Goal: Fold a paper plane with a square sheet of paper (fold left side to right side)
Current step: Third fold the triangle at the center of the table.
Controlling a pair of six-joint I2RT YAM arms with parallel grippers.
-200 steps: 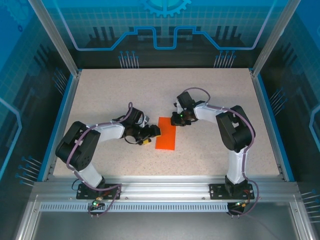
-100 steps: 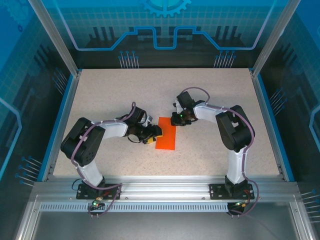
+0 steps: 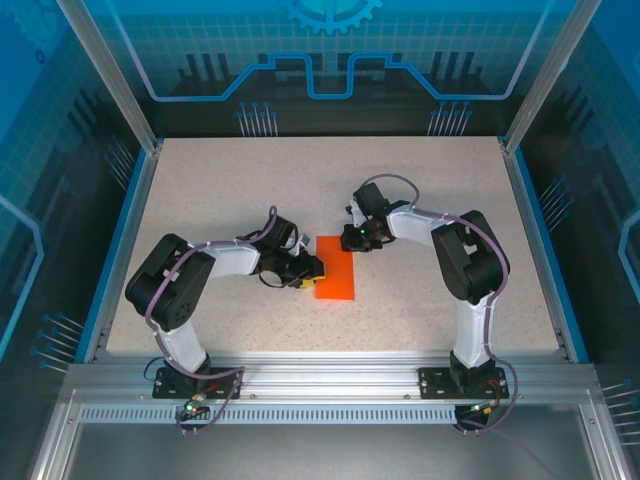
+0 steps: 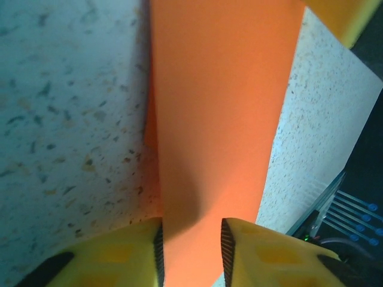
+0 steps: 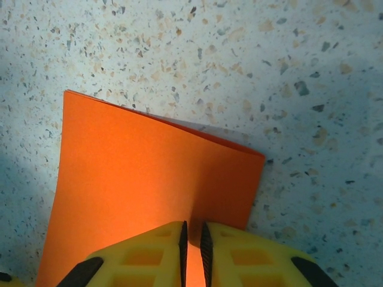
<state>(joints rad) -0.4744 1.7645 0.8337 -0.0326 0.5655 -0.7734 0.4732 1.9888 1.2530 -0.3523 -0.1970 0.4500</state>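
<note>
Centrally on the tabletop [image 3: 420,180], the square sheet of paper [image 3: 335,268] is seen folded into a narrow orange rectangle lying flat. Its upper right corner is clamped by the right end effector [image 3: 358,238], whose yellow fingers [image 5: 143,251] are pressed almost together on the paper's edge. The left end effector [image 3: 308,270] is set at the sheet's left edge, its jaws held apart, with orange paper showing in the gap between them.
</note>
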